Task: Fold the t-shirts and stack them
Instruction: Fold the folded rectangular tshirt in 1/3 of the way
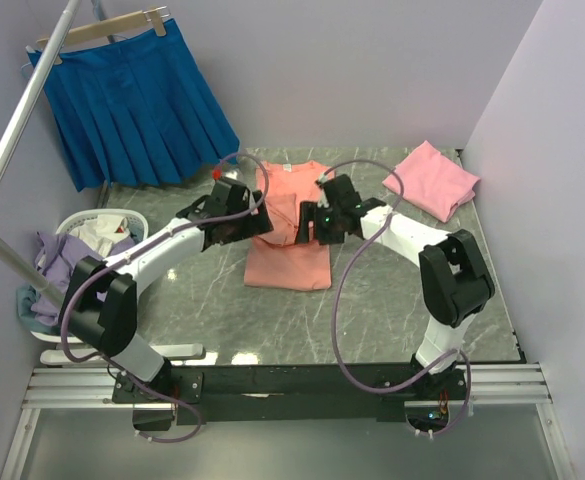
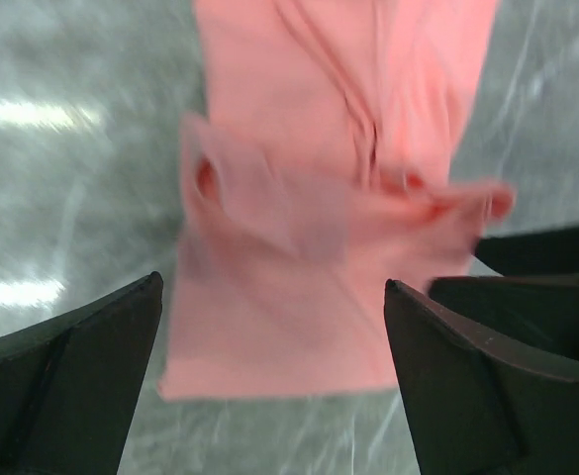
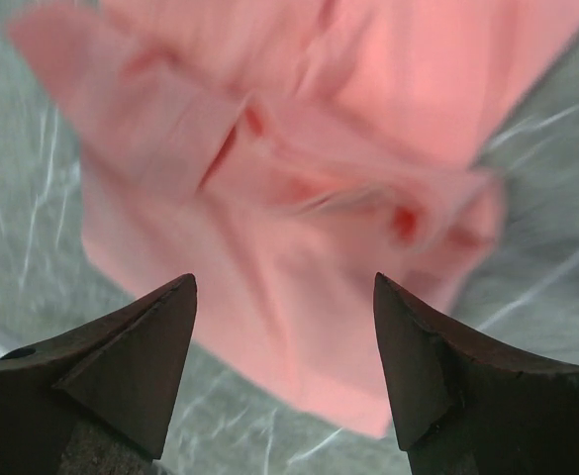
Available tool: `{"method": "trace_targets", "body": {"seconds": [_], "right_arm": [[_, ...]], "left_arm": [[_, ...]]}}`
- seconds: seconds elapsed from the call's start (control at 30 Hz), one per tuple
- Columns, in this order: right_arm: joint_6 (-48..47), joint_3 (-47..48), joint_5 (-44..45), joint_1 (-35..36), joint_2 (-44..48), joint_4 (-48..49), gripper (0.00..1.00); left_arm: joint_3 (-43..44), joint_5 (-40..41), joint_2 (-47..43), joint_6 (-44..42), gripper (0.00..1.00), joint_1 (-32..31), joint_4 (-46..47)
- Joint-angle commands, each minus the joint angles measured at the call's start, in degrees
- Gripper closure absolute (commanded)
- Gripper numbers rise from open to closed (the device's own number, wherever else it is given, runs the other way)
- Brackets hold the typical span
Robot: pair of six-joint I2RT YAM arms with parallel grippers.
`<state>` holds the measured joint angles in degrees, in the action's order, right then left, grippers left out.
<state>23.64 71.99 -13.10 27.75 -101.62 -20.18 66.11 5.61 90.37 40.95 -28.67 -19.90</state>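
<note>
**A:** T-shirts first: where do they lie?

**B:** On the tabletop (image 1: 372, 300). The salmon-orange t-shirt (image 1: 287, 265) lies in the middle, running toward the far edge. It looks folded into a narrow strip, with a rumpled flap across it. The pink t-shirt (image 1: 434, 178) sits folded at the far right corner.

**A:** And the arms?

**B:** The left gripper (image 2: 272, 285) and right gripper (image 3: 284, 280) both hang over the salmon one, jaws wide, holding nothing.

**A:** How should this step be done well?

**B:** I judge the cross fold is in hand. Pinch both corners of one short edge evenly, carry them level to the opposite edge, and smooth the flap so it stacks squarely.

**A:** Counts?

**B:** One blue skirt (image 1: 137, 105), one laundry basket (image 1: 77, 222), two t-shirts, two grippers.
</note>
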Motion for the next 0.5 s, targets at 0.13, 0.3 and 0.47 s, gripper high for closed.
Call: {"method": "trace_targets", "body": {"seconds": [0.13, 0.3, 0.47], "right_arm": [[1.8, -2.1, -3.8, 3.5, 3.0, 1.8, 0.22], [0.6, 2.0, -3.0, 3.2, -2.2, 1.9, 0.22], [-0.3, 7.8, -2.1, 1.4, -8.0, 2.5, 0.22]], "left_arm": [[-6.2, -10.9, -1.3, -1.0, 0.03, -1.9, 3.2], [-2.9, -10.2, 4.2, -1.2, 0.03, -1.8, 7.6], [6.4, -8.7, 13.8, -1.8, 0.04, -1.7, 8.3]]}}
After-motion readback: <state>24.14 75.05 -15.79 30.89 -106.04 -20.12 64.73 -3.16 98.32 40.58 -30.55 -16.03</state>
